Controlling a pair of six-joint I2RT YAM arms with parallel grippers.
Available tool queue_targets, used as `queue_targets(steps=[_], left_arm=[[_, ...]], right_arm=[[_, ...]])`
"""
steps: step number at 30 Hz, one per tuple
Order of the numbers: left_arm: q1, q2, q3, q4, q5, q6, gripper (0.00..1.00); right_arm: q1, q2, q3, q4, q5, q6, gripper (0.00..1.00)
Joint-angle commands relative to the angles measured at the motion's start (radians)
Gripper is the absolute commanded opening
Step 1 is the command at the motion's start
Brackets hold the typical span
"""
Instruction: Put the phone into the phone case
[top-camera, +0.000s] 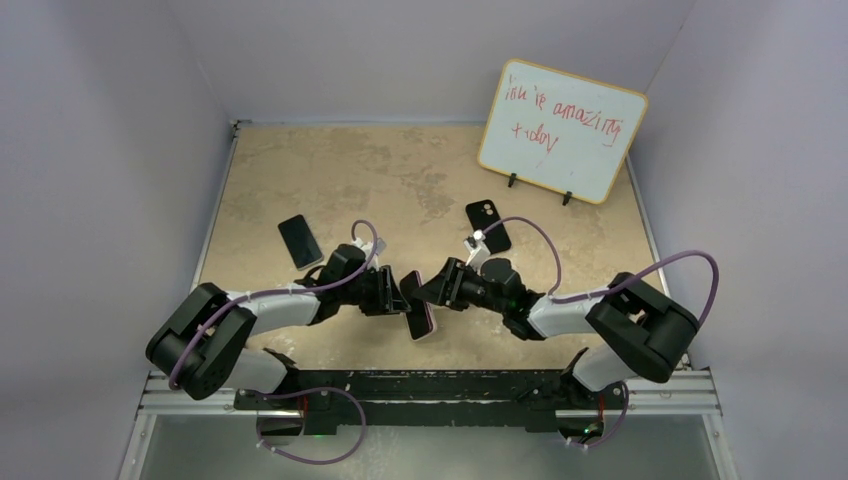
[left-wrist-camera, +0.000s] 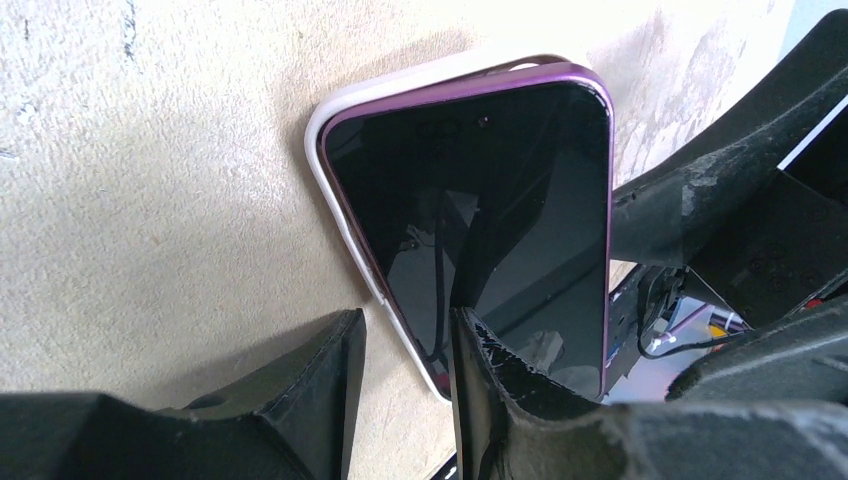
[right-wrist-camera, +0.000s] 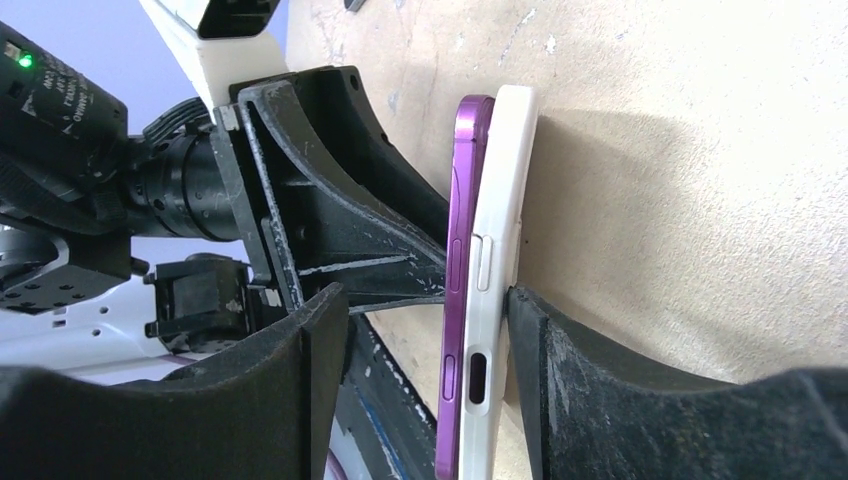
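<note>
The left pincer (left-wrist-camera: 408, 330) is partly spread, with the lower edge of the phone (left-wrist-camera: 490, 200) and the white phone case (left-wrist-camera: 345, 100) in the gap. One finger (left-wrist-camera: 490, 390) lies against the dark screen. The other finger (left-wrist-camera: 320, 390) stands just clear of the case's back, with bare counter showing between them.

The right pincer (right-wrist-camera: 425, 300) meets it from the right and is also partly spread around the same pair, seen edge-on. One finger (right-wrist-camera: 570, 380) touches the back of the white phone case, and the other finger (right-wrist-camera: 290, 380) is well apart from the purple phone frame. So the phone and case sit pressed between one finger of each pincer.

The purple phone lies face out in the white phone case but is not flush with it. Its frame stands proud of the case rim along the visible side.

In the top view the pair is tilted, at the near middle of the counter (top-camera: 400, 170), between the two wrists. Farther left lies a black handset (top-camera: 300, 241). Farther right lies a dark case (top-camera: 488, 226) with a camera cut-out. A whiteboard (top-camera: 562, 130) with red writing stands at the far right.
</note>
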Motion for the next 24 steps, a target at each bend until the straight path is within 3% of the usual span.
queue_targets(steps=[1,5,9,13,16,19,21,24], left_arm=[[-0.006,-0.01,0.038,-0.011,-0.021,0.032,0.38],[-0.006,0.005,0.046,-0.01,-0.015,0.036,0.38],[-0.005,0.012,0.047,-0.005,-0.012,0.034,0.37],[-0.004,0.021,0.05,-0.001,-0.009,0.033,0.37],[-0.005,0.029,0.05,-0.002,-0.015,0.033,0.37],[-0.005,0.045,0.054,0.001,-0.01,0.034,0.37],[-0.005,0.053,0.058,0.001,-0.004,0.036,0.37],[-0.005,0.045,0.06,-0.001,-0.002,0.034,0.37]], right_arm=[[0.008,0.027,0.074,-0.042,-0.038,0.009,0.59],[0.008,0.036,0.104,-0.127,-0.024,-0.022,0.44],[0.008,0.036,0.109,-0.15,-0.006,-0.037,0.13],[0.008,0.04,0.117,-0.18,0.012,-0.057,0.01],[0.008,0.046,0.126,-0.211,0.018,-0.065,0.03],[0.007,0.055,0.143,-0.213,0.007,-0.071,0.23],[0.008,0.062,0.162,-0.222,0.0,-0.079,0.31],[0.008,0.07,0.18,-0.256,0.007,-0.096,0.27]])
